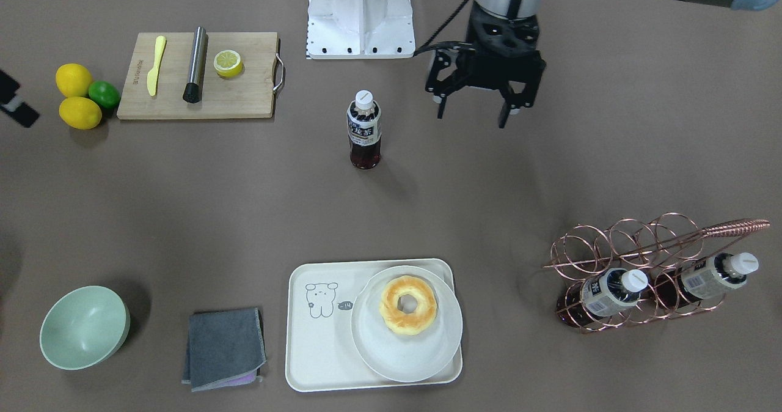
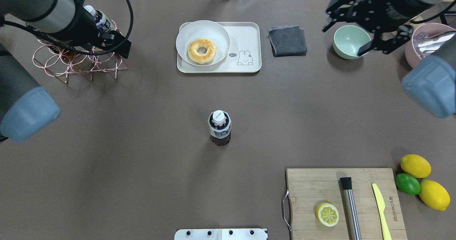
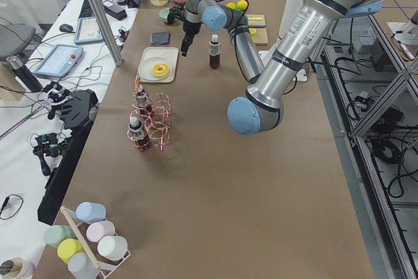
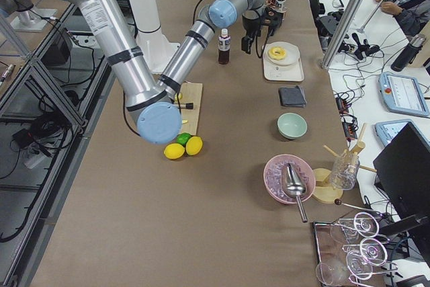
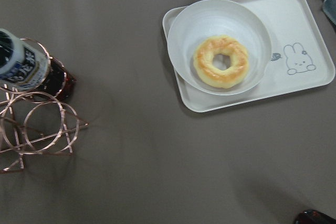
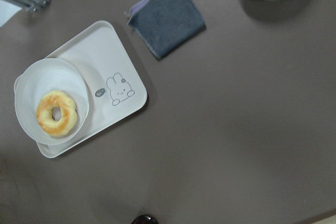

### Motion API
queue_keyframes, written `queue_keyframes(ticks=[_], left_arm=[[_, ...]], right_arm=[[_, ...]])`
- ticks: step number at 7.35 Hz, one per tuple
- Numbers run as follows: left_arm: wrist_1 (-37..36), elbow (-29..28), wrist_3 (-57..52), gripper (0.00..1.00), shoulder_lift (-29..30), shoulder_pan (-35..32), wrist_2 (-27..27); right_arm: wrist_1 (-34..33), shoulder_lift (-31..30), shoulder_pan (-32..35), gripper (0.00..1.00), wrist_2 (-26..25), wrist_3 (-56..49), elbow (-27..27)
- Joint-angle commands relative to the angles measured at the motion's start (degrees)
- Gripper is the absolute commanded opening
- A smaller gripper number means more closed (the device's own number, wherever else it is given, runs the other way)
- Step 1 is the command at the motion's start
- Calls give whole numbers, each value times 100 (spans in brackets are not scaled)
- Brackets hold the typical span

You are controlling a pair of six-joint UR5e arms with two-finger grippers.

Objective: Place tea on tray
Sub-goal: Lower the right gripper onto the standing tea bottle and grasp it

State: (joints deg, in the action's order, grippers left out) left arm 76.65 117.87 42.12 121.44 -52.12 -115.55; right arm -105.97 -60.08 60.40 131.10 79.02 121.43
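One tea bottle (image 1: 365, 132) with a white cap stands upright alone in the middle of the table; it also shows in the overhead view (image 2: 219, 128). The cream tray (image 1: 317, 345) with a line-drawn animal lies at the far edge (image 2: 245, 37) and carries a round white plate (image 1: 406, 354) with a doughnut (image 1: 408, 305). My left gripper (image 1: 471, 115) hangs open and empty, high above the table between the bottle and the wire rack. My right gripper (image 2: 342, 40) is open and empty, high near the green bowl. No fingers show in either wrist view.
A copper wire rack (image 1: 641, 247) holds two more tea bottles (image 1: 611, 293). A grey cloth (image 1: 225, 348) and a green bowl (image 1: 84, 326) lie beside the tray. A cutting board (image 1: 201, 97) holds a lemon half, a yellow knife and a metal tool; lemons and a lime (image 1: 82, 97) lie next to it.
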Motion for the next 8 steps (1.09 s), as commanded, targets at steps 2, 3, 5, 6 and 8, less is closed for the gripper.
queue_keyframes(ticks=[2,3,5,6,8], left_arm=[[104,-36,-1512,98,-673,-650,-539],[191,-71,-1558,98,-709,-668,-539],[201,-18,-1488,98,-736,-668,-583],[201,-9,-1479,98,-736,-668,-583],[201,17,-1461,98,-745,-703,-583]], right_arm=[[-1532,1936,-2282,99,-2091,544,-459],[-1532,2183,-2513,97,-2193,187,-758],[-1515,2474,-2866,96,-2622,-646,-1198],[-1454,2571,-2937,94,-2633,-878,-1479],[-1086,2642,-3060,92,-2659,-1029,-1937]])
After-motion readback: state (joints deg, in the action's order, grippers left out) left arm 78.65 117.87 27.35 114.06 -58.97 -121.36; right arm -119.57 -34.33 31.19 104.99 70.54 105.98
